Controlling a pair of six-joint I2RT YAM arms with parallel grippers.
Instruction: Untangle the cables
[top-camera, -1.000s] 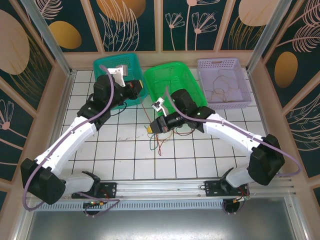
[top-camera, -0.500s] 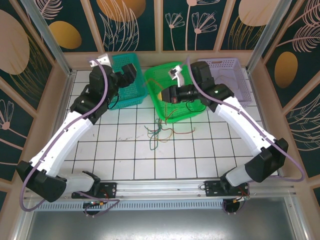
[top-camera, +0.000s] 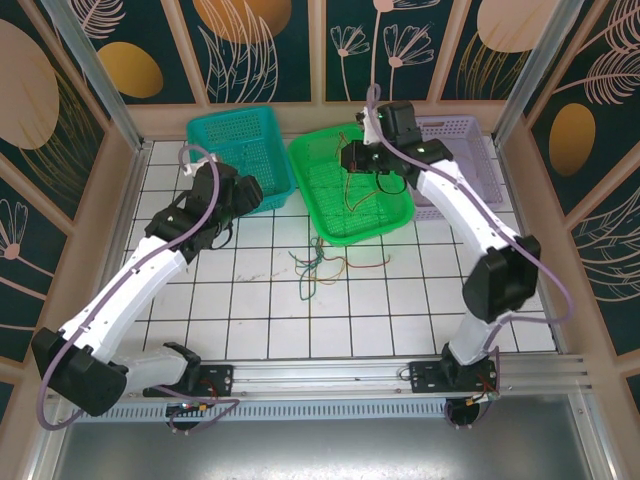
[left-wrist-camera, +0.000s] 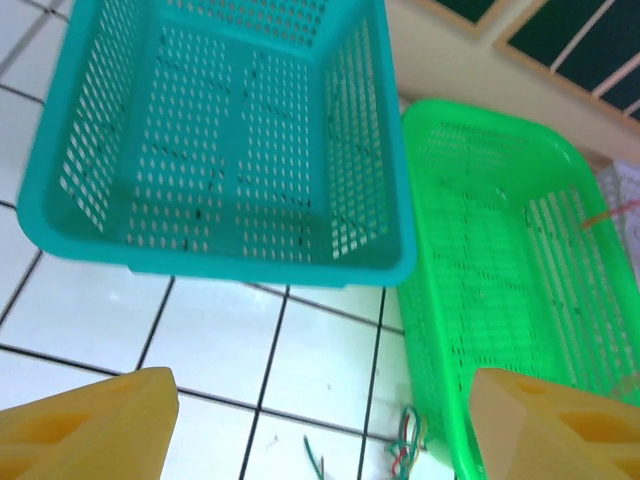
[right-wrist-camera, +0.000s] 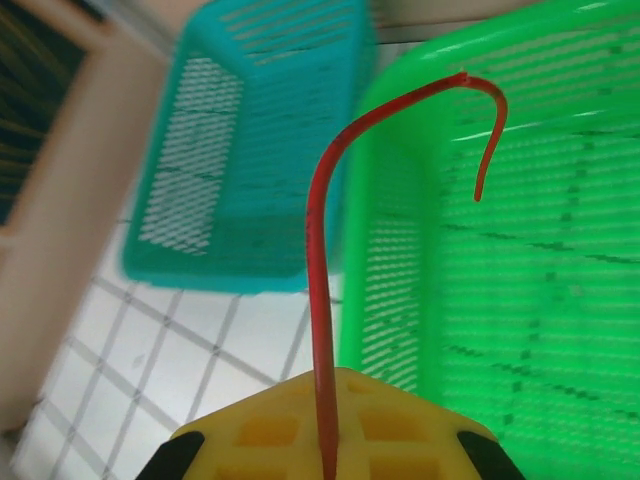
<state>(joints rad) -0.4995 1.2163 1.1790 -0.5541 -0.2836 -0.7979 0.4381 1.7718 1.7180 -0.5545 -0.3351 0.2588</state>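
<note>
My right pincer (right-wrist-camera: 325, 405) is clamped on a red cable (right-wrist-camera: 318, 250). The cable rises from between the yellow pads and hooks over at its free end, above the green basket (right-wrist-camera: 560, 330). In the top view, this pincer hangs over the far part of that basket. My left pincer (left-wrist-camera: 320, 390) stands wide with nothing between its fingers, near the teal basket (left-wrist-camera: 230, 265). The other cables (top-camera: 320, 265) lie in a loose tangle on the worktop (top-camera: 400, 310), just in front of the green basket.
</note>
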